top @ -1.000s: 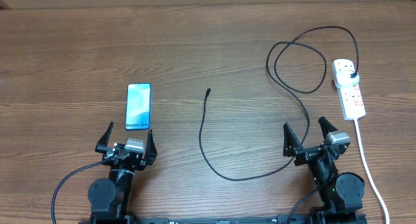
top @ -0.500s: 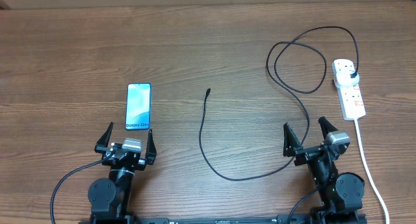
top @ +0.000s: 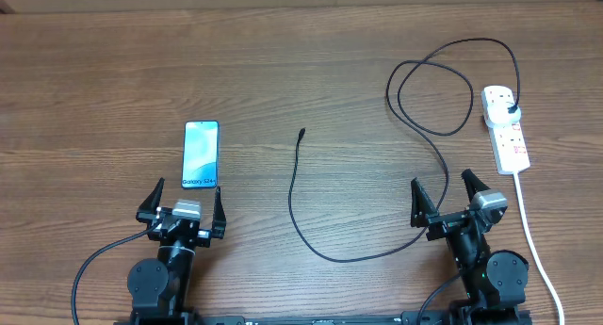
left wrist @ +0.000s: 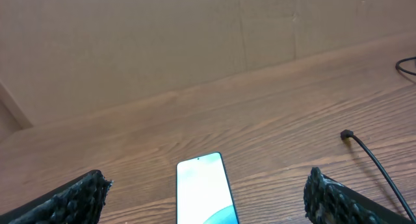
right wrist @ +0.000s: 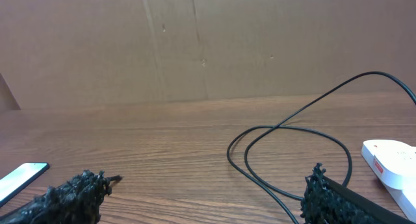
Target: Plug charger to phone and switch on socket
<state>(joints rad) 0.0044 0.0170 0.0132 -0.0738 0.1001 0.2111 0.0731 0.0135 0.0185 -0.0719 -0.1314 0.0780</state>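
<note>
Wooden table point(top: 283, 61) carries the phone point(top: 201, 141) just ahead of the left gripper point(top: 187, 193); the charger point(top: 290, 191) trails mid-table, plugged into the socket point(top: 506, 129) near the right gripper point(top: 439, 180). Both jaws gape wide, empty.

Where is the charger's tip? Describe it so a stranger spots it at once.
On the wooden table, look between the phone at the left and the white power strip at the right. A thin black cable runs up there and ends in a small black tip. Unlike the cable's other end, plugged into the strip, this tip lies free, touching nothing.
</note>
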